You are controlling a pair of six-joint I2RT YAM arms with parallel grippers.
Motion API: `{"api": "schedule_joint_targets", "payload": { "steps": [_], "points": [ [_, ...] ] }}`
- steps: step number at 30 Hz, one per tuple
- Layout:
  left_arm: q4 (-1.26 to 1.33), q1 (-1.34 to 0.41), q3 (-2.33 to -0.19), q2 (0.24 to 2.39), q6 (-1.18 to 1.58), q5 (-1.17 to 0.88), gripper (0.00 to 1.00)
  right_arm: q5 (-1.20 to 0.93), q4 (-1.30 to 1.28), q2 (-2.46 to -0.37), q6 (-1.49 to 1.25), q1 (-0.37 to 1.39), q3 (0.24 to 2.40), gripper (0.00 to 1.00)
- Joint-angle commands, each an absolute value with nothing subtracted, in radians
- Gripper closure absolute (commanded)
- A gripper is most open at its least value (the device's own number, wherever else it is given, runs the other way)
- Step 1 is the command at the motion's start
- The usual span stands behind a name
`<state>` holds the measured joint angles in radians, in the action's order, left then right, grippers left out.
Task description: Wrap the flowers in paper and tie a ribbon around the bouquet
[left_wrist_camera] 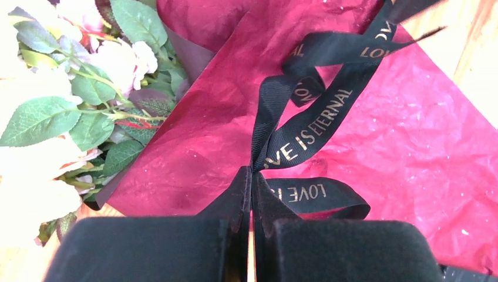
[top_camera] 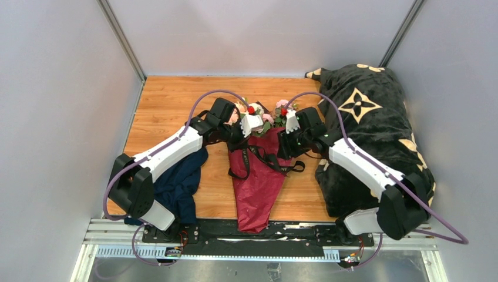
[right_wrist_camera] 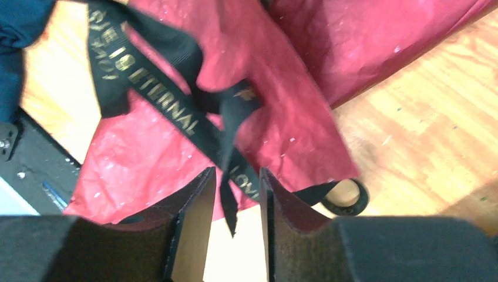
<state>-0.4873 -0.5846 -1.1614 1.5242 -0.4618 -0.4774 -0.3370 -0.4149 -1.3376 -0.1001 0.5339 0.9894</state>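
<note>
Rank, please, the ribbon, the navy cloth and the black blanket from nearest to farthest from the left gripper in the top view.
1. ribbon, pinched in the left gripper.
2. navy cloth, near left.
3. black blanket, right edge.

Wooden tabletop with two dark fabrics
A crumpled navy blue cloth lies at the lower left of the frame; a black blanket with cream flower motifs is heaped along the right side, well apart from it.

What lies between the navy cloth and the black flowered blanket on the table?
The bouquet, its burgundy paper cone crossed by black ribbon, with a strip of bare table each side. The top view shows it.
</note>
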Motion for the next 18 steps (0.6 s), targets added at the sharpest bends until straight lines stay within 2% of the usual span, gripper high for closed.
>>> {"api": "schedule_joint_targets", "payload": {
  "steps": [1, 3, 7, 11, 18],
  "points": [
    [-0.420, -0.577, -1.171, 1.558, -0.370, -0.421, 1.00, -0.335, -0.478, -1.285, -0.123, 0.605, 0.950, 0.64],
    [-0.432, -0.578, -1.172, 1.553, -0.375, -0.442, 1.00, -0.410, -0.373, -1.253, -0.142, 0.653, 0.874, 0.63],
    [-0.467, -0.578, -1.171, 1.516, -0.391, -0.468, 1.00, -0.299, -0.274, -1.225, -0.198, 0.657, 0.793, 0.60],
    [-0.512, -0.578, -1.185, 1.509, -0.405, -0.478, 1.00, -0.251, -0.287, -1.275, -0.252, 0.574, 0.819, 0.52],
    [-0.528, -0.577, -1.167, 1.499, -0.427, -0.492, 1.00, -0.206, -0.268, -1.349, -0.260, 0.562, 0.846, 0.54]
  ]
}}
